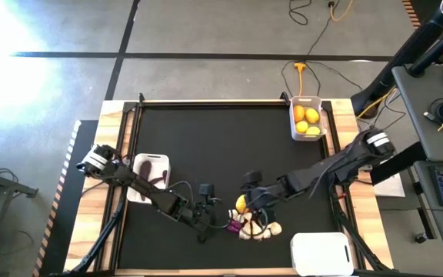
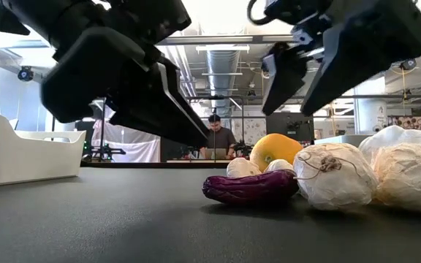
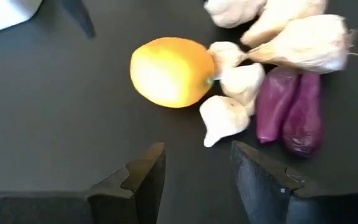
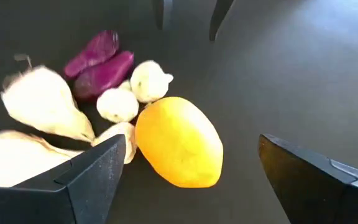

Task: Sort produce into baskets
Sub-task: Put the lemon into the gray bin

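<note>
Purple vegetable [image 2: 251, 188] foremost, garlic bulbs [image 2: 335, 175] beside; no legible writing

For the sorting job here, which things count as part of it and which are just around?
Part of the job:
lemon
garlic bulbs
purple vegetables
bin with lemons
bin with purple vegetables
third bin
left gripper
right gripper

Just around:
orange cable
person
</note>
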Robot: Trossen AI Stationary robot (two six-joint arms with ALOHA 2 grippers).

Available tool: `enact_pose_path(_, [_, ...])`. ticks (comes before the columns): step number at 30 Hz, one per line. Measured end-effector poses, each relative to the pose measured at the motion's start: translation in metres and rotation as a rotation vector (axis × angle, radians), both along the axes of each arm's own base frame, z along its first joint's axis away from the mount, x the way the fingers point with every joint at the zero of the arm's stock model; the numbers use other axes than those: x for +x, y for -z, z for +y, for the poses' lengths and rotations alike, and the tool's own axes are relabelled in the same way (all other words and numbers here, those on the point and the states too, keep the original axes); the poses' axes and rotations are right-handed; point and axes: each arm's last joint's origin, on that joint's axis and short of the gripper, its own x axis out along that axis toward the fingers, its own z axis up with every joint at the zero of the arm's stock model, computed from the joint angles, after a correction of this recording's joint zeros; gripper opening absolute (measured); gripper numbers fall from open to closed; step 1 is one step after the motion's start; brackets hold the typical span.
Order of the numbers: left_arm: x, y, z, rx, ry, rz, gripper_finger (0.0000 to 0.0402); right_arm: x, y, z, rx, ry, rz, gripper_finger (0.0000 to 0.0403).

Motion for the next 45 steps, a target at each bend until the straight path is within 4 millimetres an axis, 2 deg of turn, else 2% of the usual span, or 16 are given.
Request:
enact_pose_path(7, [0.000,0.000,0.000,-0.008,-0.001,0.002,0.0166,0.025,0.013,0.009,-0.089,-0.072,0.163,0.0339])
enact_pose_path(13, [0.000,0.000,0.000,-0.007,-0.002,0.003,0.0166,0.031,0.030,0.012,-0.102,-0.074,0.229,0.0317])
enact_pose_path(17, [0.000,0.000,0.000,-0.001,-0.008,0.001,0.0166,0.033,0.035,0.012,-0.098,-0.064,0.236,0.0296])
enact_pose_path(24, [0.000,0.000,0.001,0.008,-0.013,0.003,0.0166,0.034,0.033,0.008,-0.068,0.002,0.234,0.0246])
enact_pose_path(27, [0.000,0.000,0.001,0.013,-0.009,0.004,0.0166,0.032,0.020,-0.002,-0.062,0.034,0.236,0.0225])
enact_pose_path(31, [-0.001,0.001,0.001,0.018,-0.008,0.012,0.0166,0.015,-0.016,-0.038,-0.142,0.163,0.245,0.0218])
enact_pose_path(37, [0.000,0.001,0.002,0.019,-0.009,0.011,0.0166,-0.041,-0.061,-0.126,-0.389,0.641,0.220,0.0228])
enact_pose_path(41, [0.000,0.001,0.002,0.019,-0.010,0.010,0.0166,-0.085,-0.068,-0.188,-0.304,1.030,0.209,0.0229])
enact_pose_path(45, [0.000,0.001,0.002,0.019,-0.010,0.010,0.0166,-0.128,-0.056,-0.235,-0.161,1.346,0.248,0.0229])
